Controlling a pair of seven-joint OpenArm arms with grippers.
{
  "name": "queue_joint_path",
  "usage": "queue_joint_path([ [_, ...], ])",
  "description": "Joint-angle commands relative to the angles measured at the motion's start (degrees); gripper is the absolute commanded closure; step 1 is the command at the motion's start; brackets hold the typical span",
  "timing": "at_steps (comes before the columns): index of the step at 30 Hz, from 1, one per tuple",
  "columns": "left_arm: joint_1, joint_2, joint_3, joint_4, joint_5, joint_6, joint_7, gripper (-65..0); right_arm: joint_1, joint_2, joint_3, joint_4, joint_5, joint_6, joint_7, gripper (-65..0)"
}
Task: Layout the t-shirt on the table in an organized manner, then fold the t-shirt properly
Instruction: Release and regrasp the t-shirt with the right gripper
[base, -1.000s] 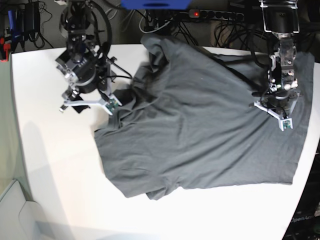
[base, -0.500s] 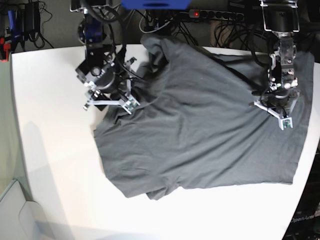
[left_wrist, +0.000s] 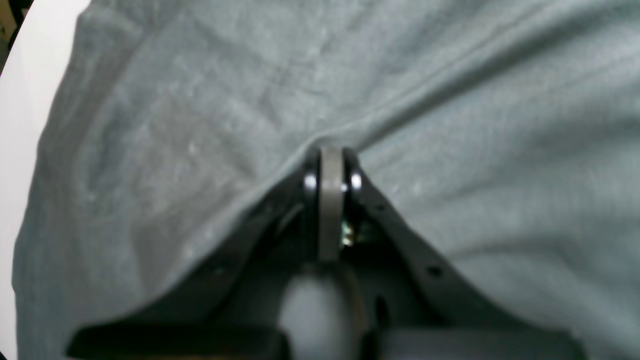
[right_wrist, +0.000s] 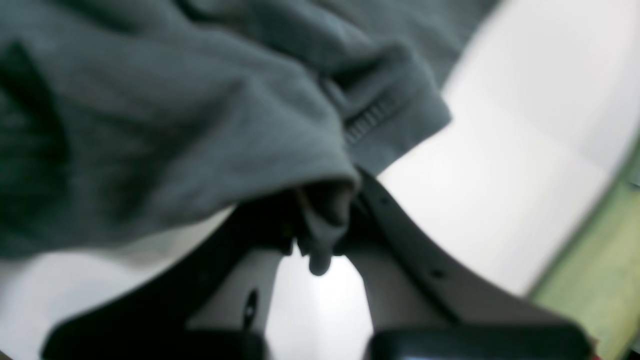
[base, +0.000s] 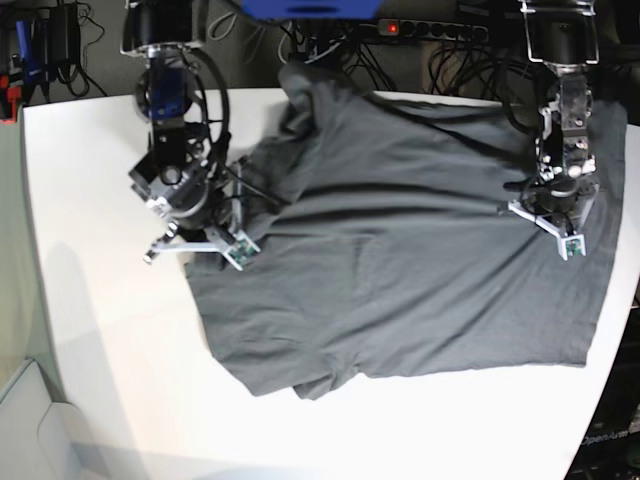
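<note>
Pinching the t-shirt (base: 400, 270) in the left gripper, right (right_wrist: 320, 235) jaws still closing on cloth; spreading evenly toward opposite table (base: 100, 300) edges, avoiding jerks.

You are in a robotics lab: a white counter (base: 110, 330), tangled cables (base: 470, 60) and a power strip (base: 430, 30) behind it.
</note>
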Motion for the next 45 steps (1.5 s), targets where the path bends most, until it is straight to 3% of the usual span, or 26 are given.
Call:
queue_joint_path([
  [1, 0.2, -0.6, -0.1, 0.3, -0.1, 0.0, 2.0, -0.1, 1.1, 0.1, -0.1, 1.8, -0.2, -0.2, 0.8, 0.0],
  [8, 0.2, -0.5, -0.1, 0.3, -0.1, 0.0, 2.0, -0.1, 5.2, -1.9, -2.9, 2.4, -0.2, -0.2, 0.7, 0.0],
  [13, 0.2, -0.5, 0.1, 0.3, -0.1, 0.0, 2.0, -0.1, 9.4, -3.5, -6.3, -6.9, -0.2, -0.2, 0.7, 0.0],
  [18, 0.2, -0.5, -0.1, 0.3, -0.1, 0.0, 2.0, -0.1, 11.4, -2.9, -6.2, -13.8, -0.2, -0.2, 0.6, 0.0],
  [21, 0.2, -0.5, -0.1, 0.2, -0.1, 0.0, 2.0, -0.1, 11.8, -1.2, -6.2, -13.9, -0.2, -0.2, -2.6, -0.2],
  [31, 0.1, -0.4, 0.2, 0.3, -0.1, 0.0, 2.0, -0.1, 9.5, 3.8, -5.2, -4.6, -0.3, -0.2, -10.8, -27.8],
  [34, 0.1, -0.4, 0.2, 0.3, -0.1, 0.0, 2.0, -0.1, 7.6, 3.6, -0.9, 0.7, -0.3, -0.2, -13.7, -30.6],
  [38, 0.0, -0.4, 0.2, 0.3, -0.1, 0.0, 2.0, -0.1, 3.3, 2.6, 0.5, 9.5, -0.2, -0.2, -14.9, -23.5],
  [45, 0.0, -0.3, 0.3, 0.3, -0.1, 0.0, 2.0, -0.1, -1.7, -3.1, 0.0, 12.7, -0.2, -0.2, -16.6, 0.0],
])
